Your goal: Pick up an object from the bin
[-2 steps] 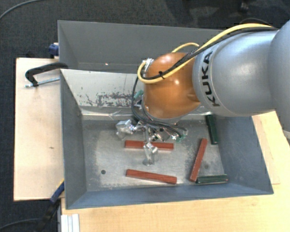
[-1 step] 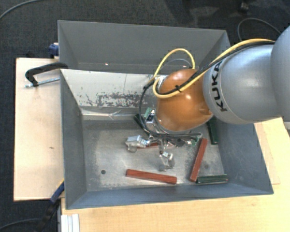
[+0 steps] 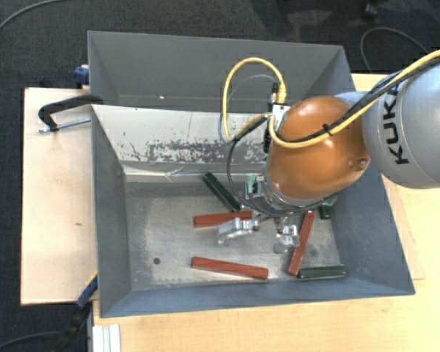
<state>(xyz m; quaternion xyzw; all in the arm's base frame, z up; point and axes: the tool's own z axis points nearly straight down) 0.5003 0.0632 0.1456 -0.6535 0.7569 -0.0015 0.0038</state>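
The camera view is looking down into a grey metal bin (image 3: 110, 218), where the arm's orange wrist cover (image 3: 315, 149) is hanging over the right half of the floor. Below it the gripper (image 3: 262, 232) is sitting low, its two metal fingers (image 3: 235, 229) standing wide apart, with nothing showing between them. A red-brown flat stick (image 3: 209, 220) is lying just left of the gripper, its right end touching or almost touching the finger on the scene's left; I cannot tell which. A second red-brown stick (image 3: 302, 246) is lying tilted just beside the other finger, its near end close to a dark green stick (image 3: 321, 272) by the near right wall. A third red-brown stick (image 3: 229, 268) is lying nearer the front, apart from the gripper, and another dark green stick (image 3: 220, 189) is lying toward the far wall. As I judge it, the fingers are straddling mostly bare floor, so closing here is risking an empty grasp or merely shoving a stick's end aside. The sticks are lying flat on smooth metal, so the fingertips could skid over them. A grip at one end could also let a stick swing and slip out during the lift.
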